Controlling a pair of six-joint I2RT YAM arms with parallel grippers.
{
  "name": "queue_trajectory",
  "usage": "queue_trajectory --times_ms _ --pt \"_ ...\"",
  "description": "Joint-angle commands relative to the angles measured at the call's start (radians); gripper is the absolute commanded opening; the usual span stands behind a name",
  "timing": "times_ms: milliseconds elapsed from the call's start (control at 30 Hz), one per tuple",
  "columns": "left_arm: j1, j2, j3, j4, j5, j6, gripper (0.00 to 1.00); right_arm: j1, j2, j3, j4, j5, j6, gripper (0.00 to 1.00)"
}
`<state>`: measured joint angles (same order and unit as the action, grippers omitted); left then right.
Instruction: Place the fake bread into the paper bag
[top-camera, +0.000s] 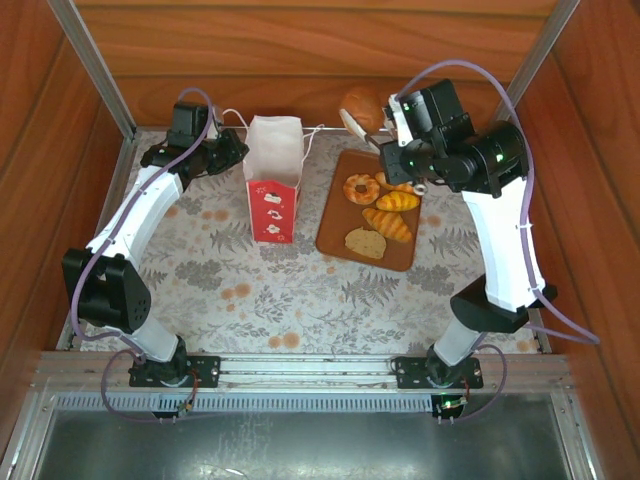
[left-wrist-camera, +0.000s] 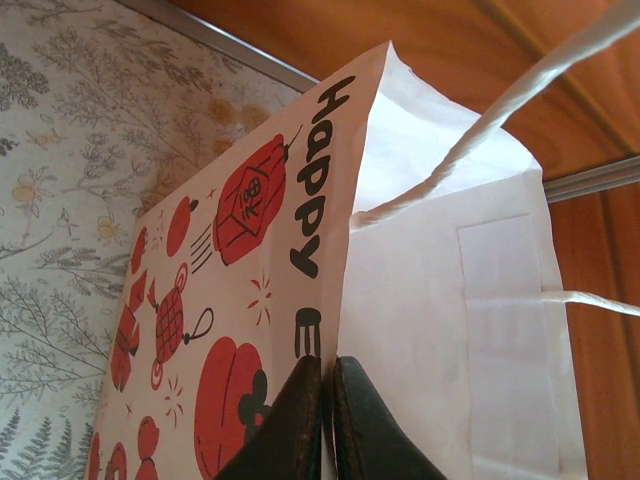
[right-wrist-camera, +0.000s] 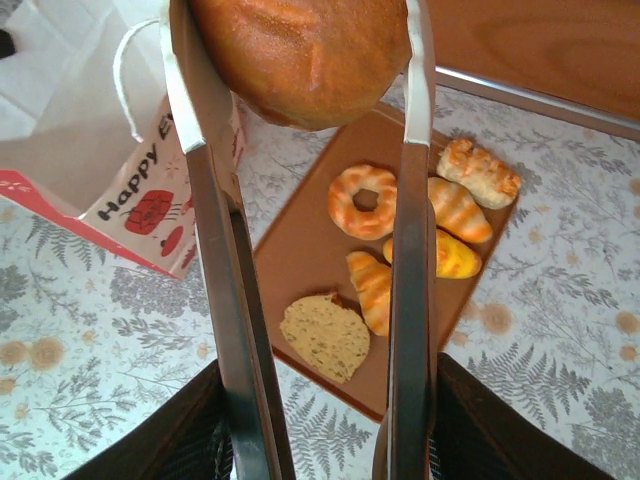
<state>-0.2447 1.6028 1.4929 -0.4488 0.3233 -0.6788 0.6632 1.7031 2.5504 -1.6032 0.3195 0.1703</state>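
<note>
My right hand (right-wrist-camera: 300, 40) grasped a round bun (right-wrist-camera: 300, 75), clear above the board (right-wrist-camera: 300, 270). The bag (left-wrist-camera: 440, 330) stood left of that hand, mouth up; my left hand (left-wrist-camera: 325, 400) clenched on its corner fold. Note: centre bun over mouth, lower inside, then release.

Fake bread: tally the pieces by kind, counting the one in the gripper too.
Round bun, held in the right gripper: 1
Ring: 1
Croissants: 3
Ridged roll: 1
Flat slice: 1
Total: 7
</note>
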Motion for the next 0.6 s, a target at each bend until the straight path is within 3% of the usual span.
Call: queue_trajectory --times_ms 0,300,567 --pt "-0.004 -0.004 0.02 -0.006 0.024 -0.005 0.06 0.023 0.01 0.034 -0.022 -0.049 -0.007 0.5" --pt "-0.009 -0.02 0.004 0.004 0.025 -0.024 0.0 0.079 0.023 0.045 0.134 -0.174 -0.041 0.49" --pt "-0.015 -0.031 -0.011 0.021 0.022 -0.041 0.0 0.136 0.085 0.047 0.196 -0.197 -0.048 0.49"
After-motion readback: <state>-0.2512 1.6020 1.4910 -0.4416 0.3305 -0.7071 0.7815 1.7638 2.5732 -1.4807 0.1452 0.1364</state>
